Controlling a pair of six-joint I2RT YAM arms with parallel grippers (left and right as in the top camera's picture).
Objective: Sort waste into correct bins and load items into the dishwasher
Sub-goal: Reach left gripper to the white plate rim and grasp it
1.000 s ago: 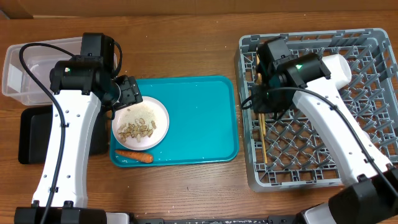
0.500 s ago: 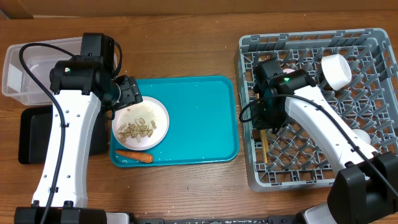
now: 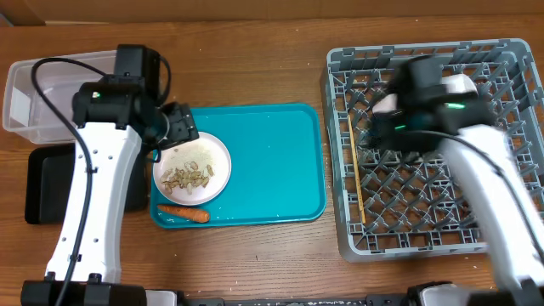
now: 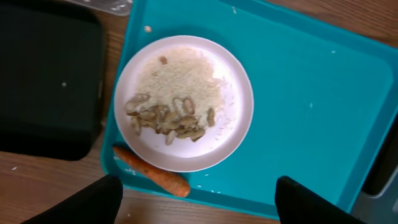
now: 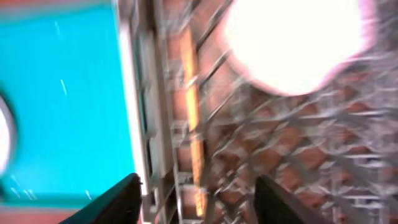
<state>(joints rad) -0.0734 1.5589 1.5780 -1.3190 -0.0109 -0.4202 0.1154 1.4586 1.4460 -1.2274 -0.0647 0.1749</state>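
2 hands spread wide: left hand poised by plate, right hand over rack.

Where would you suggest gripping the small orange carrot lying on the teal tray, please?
Take the small orange carrot across its middle, coming straight down from above. It lies flat along the edge of the teal plastic tray, close beside the round white plate, so a sideways approach looks blocked. Pinch across its thin width.
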